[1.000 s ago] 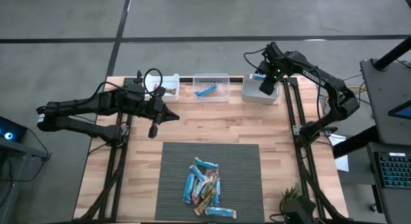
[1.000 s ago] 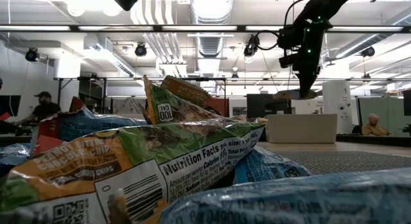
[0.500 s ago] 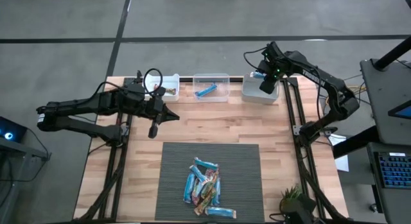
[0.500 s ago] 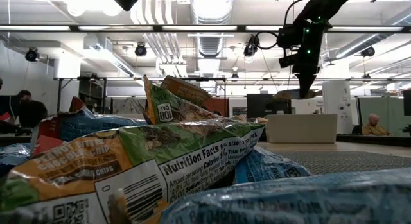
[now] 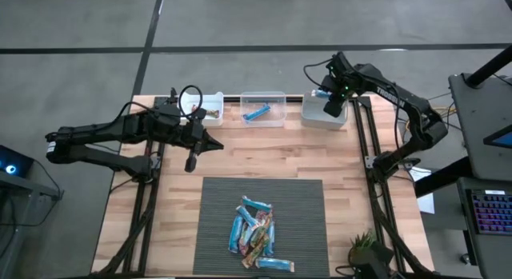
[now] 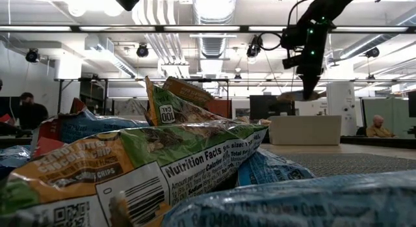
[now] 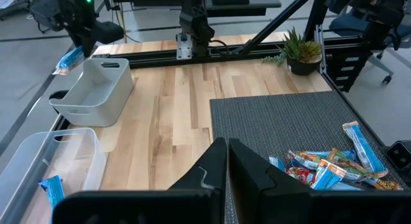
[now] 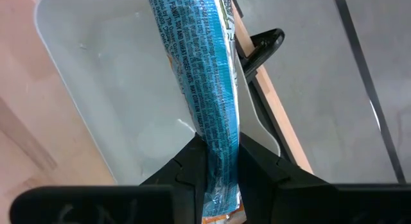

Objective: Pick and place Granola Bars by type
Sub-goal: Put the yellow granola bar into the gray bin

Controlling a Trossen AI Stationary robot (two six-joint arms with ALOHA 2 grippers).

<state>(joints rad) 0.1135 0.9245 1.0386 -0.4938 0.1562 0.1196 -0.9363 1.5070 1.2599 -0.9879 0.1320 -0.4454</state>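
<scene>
A pile of granola bars point(image 5: 254, 235), blue and multicoloured, lies on the dark mat; it fills the foreground of the low view point(image 6: 149, 168). My right gripper point(image 5: 327, 96) hangs over the white bin point(image 5: 324, 115) at the far right, shut on a blue bar point(image 8: 205, 76). The clear middle bin point(image 5: 262, 109) holds one blue bar point(image 5: 256, 113). The far left bin point(image 5: 210, 107) holds a multicoloured bar. My left gripper point(image 5: 214, 143) is shut and hovers over bare wood, near the left bin. My right gripper pinches the blue bar between its two fingers point(image 8: 189, 163) at one end of the wrapper point(image 8: 221, 147). The bar runs along the fingers and sticks out past their tips. It is lifted clear, above the white bin's open top point(image 7: 67, 60).
The dark mat point(image 5: 216, 231) covers the near middle of the wooden table. Black frame rails run along both sides point(image 5: 364, 143). A small potted plant point(image 5: 362, 245) stands at the near right corner. People sit in the room behind point(image 6: 26, 110).
</scene>
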